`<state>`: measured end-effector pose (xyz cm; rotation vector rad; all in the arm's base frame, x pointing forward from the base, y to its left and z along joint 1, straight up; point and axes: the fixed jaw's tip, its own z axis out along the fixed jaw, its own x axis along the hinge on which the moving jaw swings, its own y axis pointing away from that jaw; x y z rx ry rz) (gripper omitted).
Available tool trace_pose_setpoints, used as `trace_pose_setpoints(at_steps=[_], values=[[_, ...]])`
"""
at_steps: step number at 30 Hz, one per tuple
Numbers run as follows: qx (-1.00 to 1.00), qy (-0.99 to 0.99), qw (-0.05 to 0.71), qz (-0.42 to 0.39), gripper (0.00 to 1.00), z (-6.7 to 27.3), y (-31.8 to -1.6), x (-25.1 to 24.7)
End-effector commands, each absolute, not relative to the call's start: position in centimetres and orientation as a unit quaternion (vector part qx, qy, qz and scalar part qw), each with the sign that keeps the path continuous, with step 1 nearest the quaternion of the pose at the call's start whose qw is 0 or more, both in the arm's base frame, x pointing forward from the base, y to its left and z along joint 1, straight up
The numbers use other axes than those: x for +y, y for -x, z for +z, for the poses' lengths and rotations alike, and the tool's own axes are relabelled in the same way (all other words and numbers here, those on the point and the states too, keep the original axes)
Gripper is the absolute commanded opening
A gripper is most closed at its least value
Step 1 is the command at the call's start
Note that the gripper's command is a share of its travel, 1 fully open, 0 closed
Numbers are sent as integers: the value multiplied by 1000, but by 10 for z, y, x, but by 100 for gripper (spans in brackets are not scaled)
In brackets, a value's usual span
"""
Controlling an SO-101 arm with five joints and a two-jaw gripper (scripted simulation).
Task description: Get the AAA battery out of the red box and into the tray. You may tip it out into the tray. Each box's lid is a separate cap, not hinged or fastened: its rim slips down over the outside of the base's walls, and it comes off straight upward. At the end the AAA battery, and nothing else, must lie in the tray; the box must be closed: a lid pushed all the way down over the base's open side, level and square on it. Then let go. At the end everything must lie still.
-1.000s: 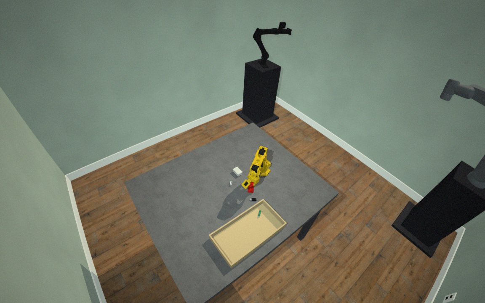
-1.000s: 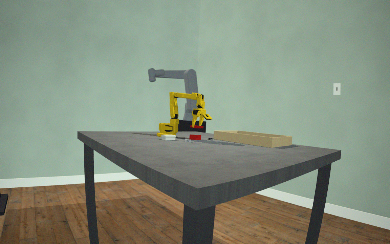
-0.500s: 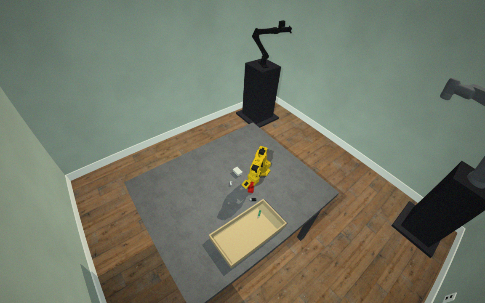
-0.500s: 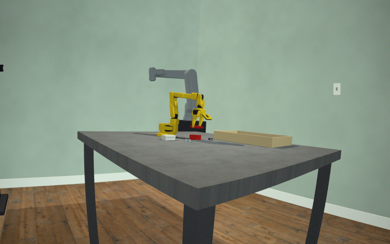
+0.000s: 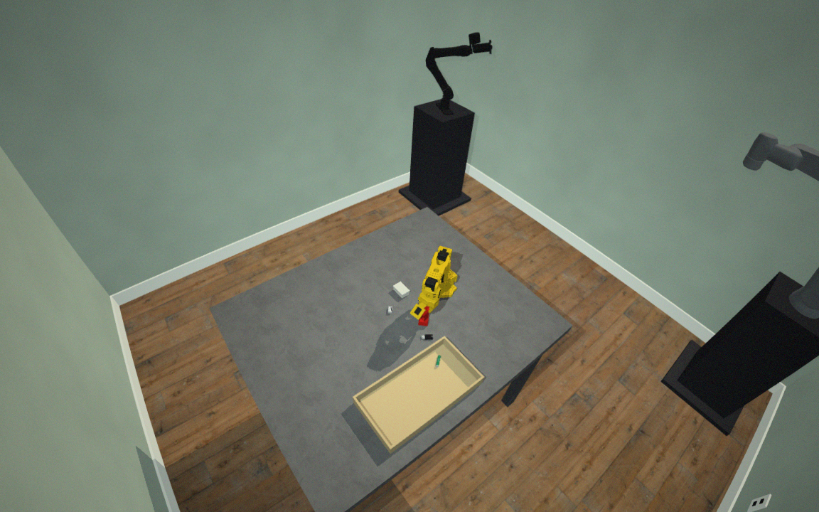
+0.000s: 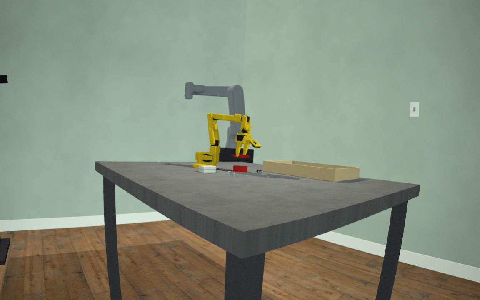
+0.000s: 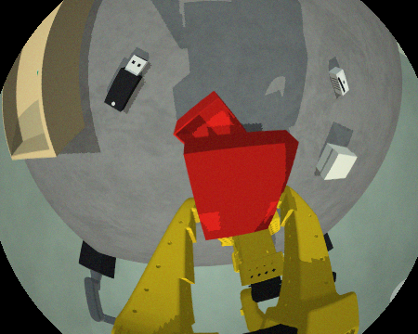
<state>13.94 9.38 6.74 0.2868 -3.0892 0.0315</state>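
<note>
My gripper [image 5: 423, 311] [image 6: 241, 154] [image 7: 239, 199] is shut on the red lid [image 6: 241, 156] [image 7: 237, 181], one finger at each side. It holds the lid above the table, over the red base [image 5: 423, 321] [image 6: 240, 168] [image 7: 214, 118] with a gap between them. In the wrist view the base shows partly behind the lid and turned relative to it; the rest is hidden. The green AAA battery [image 5: 438, 360] lies in the tan tray [image 5: 412, 397] [image 6: 301, 171] [image 7: 67, 93], near one end.
A black USB stick [image 5: 427, 336] [image 6: 259, 171] [image 7: 123, 88] lies between the base and the tray. A small silvery-white piece [image 5: 389, 309] [image 6: 231, 173] [image 7: 339, 81] and a closed white box [image 5: 401, 289] [image 6: 207, 169] [image 7: 343, 162] are on the base's other side.
</note>
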Motion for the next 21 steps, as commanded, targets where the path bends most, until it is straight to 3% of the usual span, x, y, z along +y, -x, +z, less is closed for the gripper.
trace_pose_setpoints(at_steps=[1,21], values=[[-994,-111,0,0,22,74,-140,94],[-993,-119,0,0,22,74,-139,94]])
